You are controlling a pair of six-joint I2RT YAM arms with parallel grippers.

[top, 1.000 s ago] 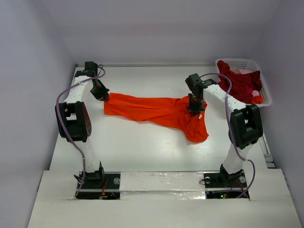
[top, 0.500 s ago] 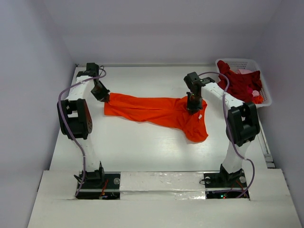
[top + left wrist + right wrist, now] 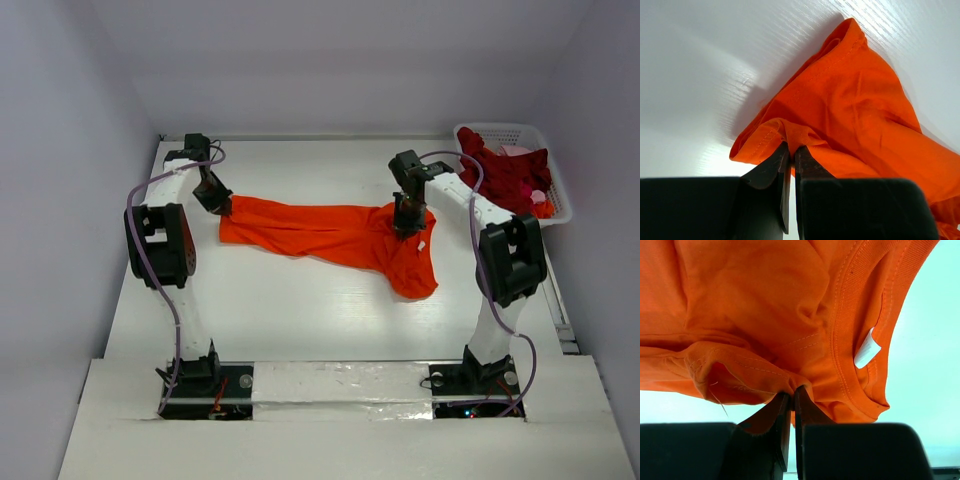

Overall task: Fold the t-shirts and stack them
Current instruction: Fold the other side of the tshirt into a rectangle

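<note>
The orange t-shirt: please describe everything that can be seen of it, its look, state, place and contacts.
The orange t-shirt is plain, bright, soft knit cloth with stitched hems, a ribbed collar and a small white neck label. It lies unfolded and wrinkled, stretched sideways across the white table, wider at its right end. The left gripper has its jaws shut on a hem fold at the left end; the right gripper has its jaws shut on a fold near the collar.

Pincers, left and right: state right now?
Left pincer: closed on the orange t-shirt, at a hemmed edge.
Right pincer: closed on the same t-shirt.
</note>
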